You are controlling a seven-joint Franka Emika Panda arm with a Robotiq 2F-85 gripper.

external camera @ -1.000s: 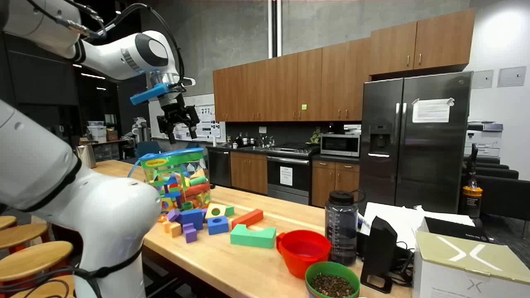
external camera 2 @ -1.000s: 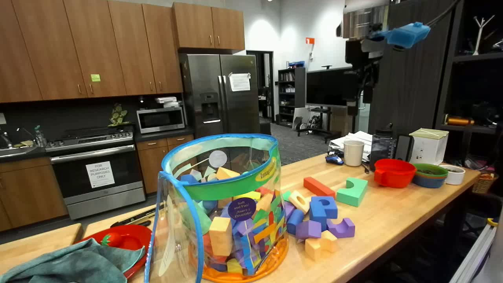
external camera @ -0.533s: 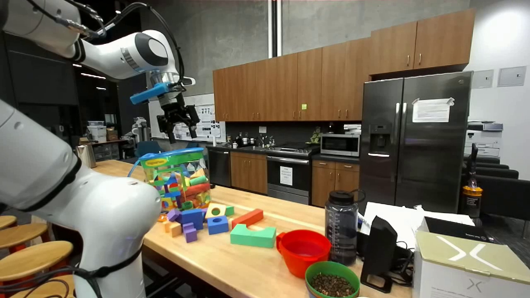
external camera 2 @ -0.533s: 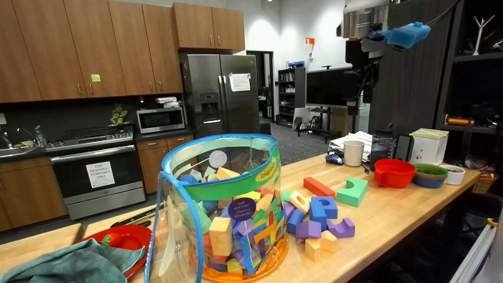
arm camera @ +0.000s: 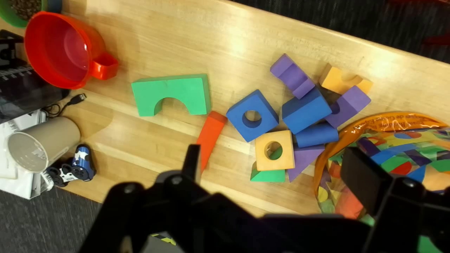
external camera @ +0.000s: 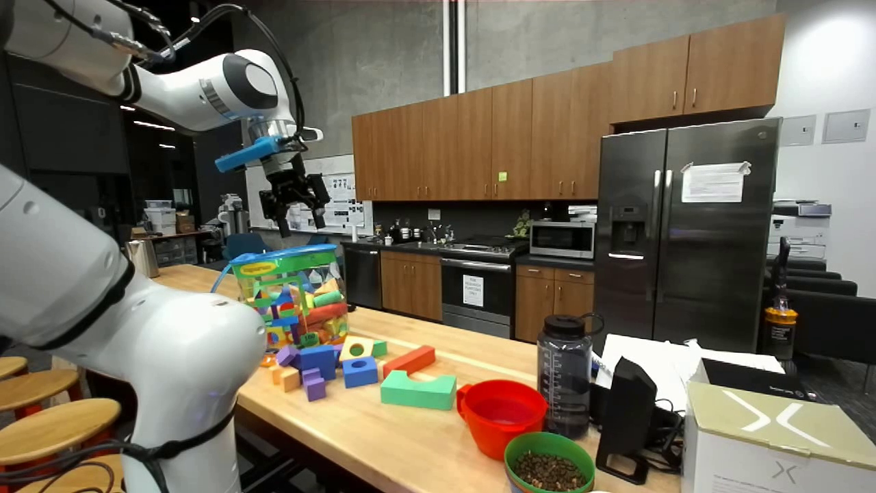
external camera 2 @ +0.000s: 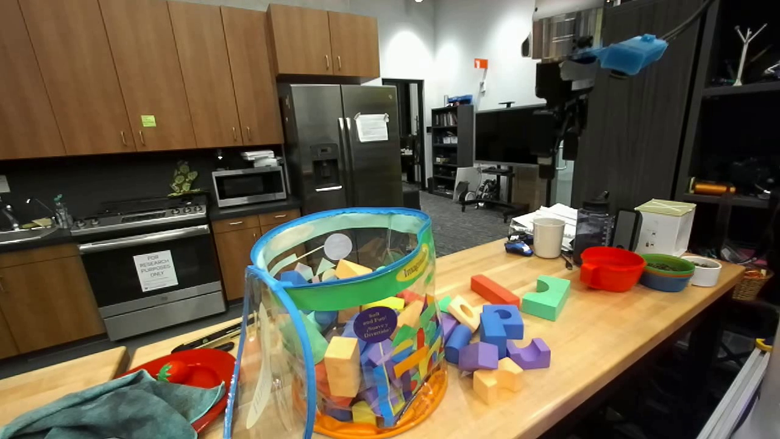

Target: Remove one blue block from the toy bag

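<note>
The toy bag [external camera 2: 356,294] is a see-through plastic bag with a green top rim. It stands upright on the table with its top open. It also shows in an exterior view [external camera: 294,260] and at the right of the wrist view [arm camera: 397,121]. Multicoloured blocks fill it, with a blue block [external camera 2: 294,278] near the top. Outside it lie a blue block with a hole [arm camera: 253,116], a blue block [arm camera: 306,107] and a blue cylinder [arm camera: 316,135]. My gripper [arm camera: 278,165] is open and empty, above the bag and loose blocks. It shows in both exterior views [external camera: 301,222] [external camera 2: 551,161].
Purple, yellow, red and green blocks [arm camera: 172,93] lie beside the bag. A red bowl [external camera: 503,414], a green bowl [external camera: 551,459], a dark bottle [external camera: 564,376] and a box [external camera: 773,438] stand farther along the table. A red plate [external camera 2: 210,366] with a cloth [external camera 2: 116,405] lies beside the bag.
</note>
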